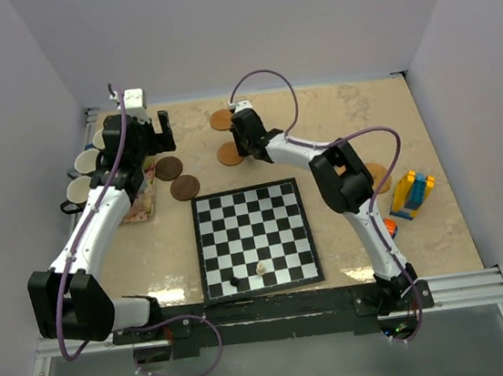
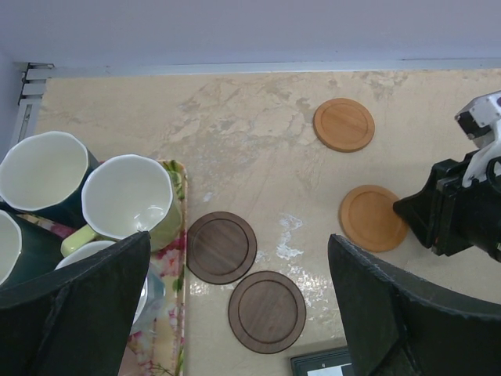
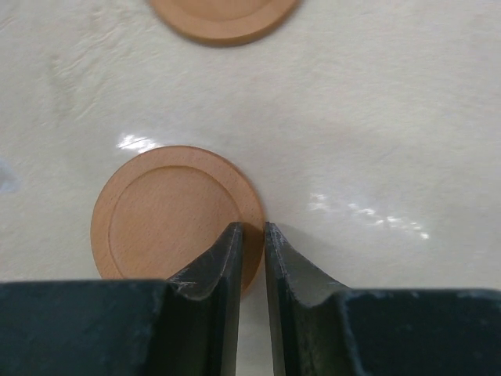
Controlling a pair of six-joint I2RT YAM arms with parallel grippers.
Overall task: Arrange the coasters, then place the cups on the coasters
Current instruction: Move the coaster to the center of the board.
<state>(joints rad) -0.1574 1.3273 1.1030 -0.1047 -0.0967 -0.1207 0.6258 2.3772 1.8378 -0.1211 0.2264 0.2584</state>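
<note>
The tan coaster [image 3: 172, 211] lies flat on the table [image 3: 391, 117] toward the far side, near a second tan coaster [image 3: 223, 16]. The right gripper [image 3: 251, 227] sits at its rim, jaws nearly together astride the edge, I'd guess to shift it into line, though I can't tell if it has hold. The left gripper [image 2: 239, 239] hangs spread wide and empty above two dark coasters [image 2: 221, 247] beside the floral mat [image 2: 174, 298] where the cups [image 2: 129, 196] stand bunched, likely ready for one.

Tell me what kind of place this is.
Probably a robotics lab test cell: plain white walls box in a beige marbled tabletop, two robot arms bolted at its edge, and a black-and-white chessboard prop.
</note>
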